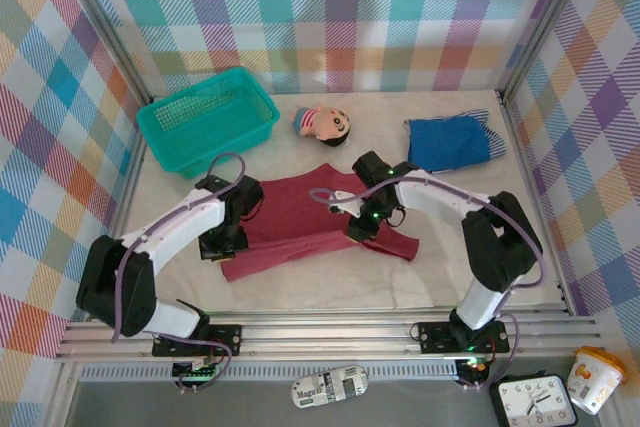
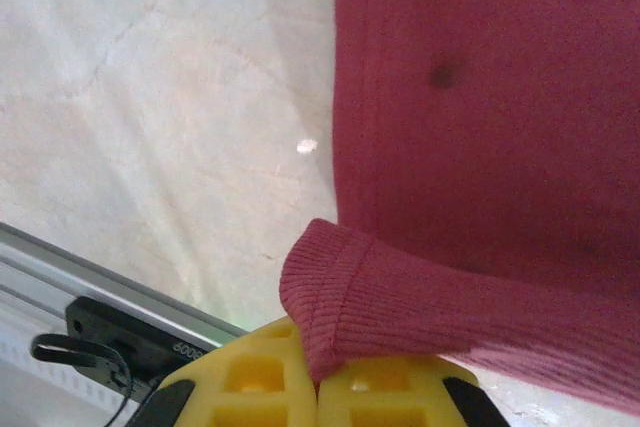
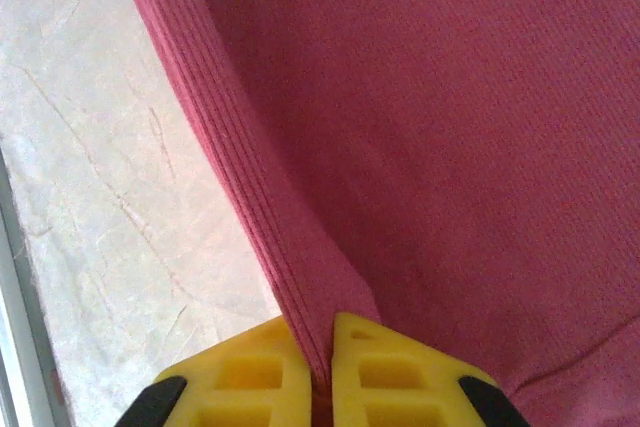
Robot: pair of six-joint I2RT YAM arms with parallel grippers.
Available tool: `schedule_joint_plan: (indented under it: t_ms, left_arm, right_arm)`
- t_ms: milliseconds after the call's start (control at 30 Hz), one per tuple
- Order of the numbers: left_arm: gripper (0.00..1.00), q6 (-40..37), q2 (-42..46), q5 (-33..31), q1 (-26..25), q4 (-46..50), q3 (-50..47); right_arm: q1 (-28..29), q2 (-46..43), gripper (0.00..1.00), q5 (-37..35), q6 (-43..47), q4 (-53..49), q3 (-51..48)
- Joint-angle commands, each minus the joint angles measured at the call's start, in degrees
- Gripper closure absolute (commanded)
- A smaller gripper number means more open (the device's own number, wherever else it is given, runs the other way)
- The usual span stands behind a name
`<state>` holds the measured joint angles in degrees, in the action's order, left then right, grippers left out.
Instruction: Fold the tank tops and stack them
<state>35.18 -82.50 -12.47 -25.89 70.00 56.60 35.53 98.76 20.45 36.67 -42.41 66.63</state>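
The dark red top (image 1: 300, 215) lies spread at ctr of worktop (image 1: 330, 287). L hand (image 2: 318, 372) is clamped on its ribbed edge at the left side; R hand (image 3: 322, 362) is clamped on an edge fold at the right. The blue top (image 1: 447, 142) sits folded at rear right, well apart.

The white arms (image 1: 180, 222) have black joints and looped purple cables (image 1: 228, 155) — yellow jaws with square hollows
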Motion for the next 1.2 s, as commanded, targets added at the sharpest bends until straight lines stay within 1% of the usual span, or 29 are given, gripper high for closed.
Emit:
schedule_joint_plan:
  t_ms: [0,67,133,233,367,467,600,667,767,900,1033,1100,1167]
  left_arm:
    - [1.00,-6.2,-2.9,-1.8,2.4,-0.4,2.9]
    - [1.00,-7.5,-5.2,-0.2,3.7,-1.4,3.4]
    - [1.00,-8.1,-6.9,-0.2,4.0,-2.4,4.0]
    - [1.00,-8.5,-9.7,-2.0,4.6,-2.2,6.1]
    - [1.00,-9.2,-11.6,-1.7,5.6,-2.4,6.0]
    - [1.00,-9.0,-12.1,-0.6,6.1,-3.5,4.1]
    - [1.00,-8.7,-13.9,0.8,6.5,-5.5,3.5]
    - [1.00,-8.8,-14.2,2.9,6.3,-5.7,3.4]
    - [1.00,-7.6,-11.4,3.3,5.3,-3.9,2.0]
    - [1.00,-4.5,-2.9,5.8,4.4,-0.1,-2.3]
    - [1.00,-2.0,4.7,7.3,3.8,3.3,-5.5]
    - [1.00,-1.4,5.4,6.3,3.9,4.0,-5.6]
    - [1.00,-1.9,3.3,6.5,4.1,3.5,-4.8]
  right_arm:
    - [-1.0,3.7,0.90,4.6,2.3,-3.2,3.7]
    - [-1.3,6.1,0.88,5.4,2.6,-4.4,5.7]
    - [-1.4,7.9,0.87,5.5,2.8,-4.5,6.7]
    - [-1.5,10.0,0.86,5.9,2.8,-4.3,7.6]
    - [-1.6,11.6,0.85,8.4,3.4,-6.4,9.0]
    - [-1.5,12.7,0.85,9.6,3.4,-8.1,9.0]
    - [-1.5,13.3,0.85,9.0,2.1,-7.7,8.3]
    - [-1.5,12.7,0.85,11.4,1.8,-8.3,8.4]
    - [-0.4,10.8,0.86,12.6,0.7,-9.1,6.7]
    - [0.4,8.1,0.86,14.5,-1.1,-10.7,2.6]
    - [0.3,7.1,0.87,14.6,-1.5,-11.6,0.2]
    - [0.3,7.8,0.87,15.0,-1.3,-11.7,0.8]
    - [0.0,9.1,0.87,15.3,-0.9,-12.0,2.6]
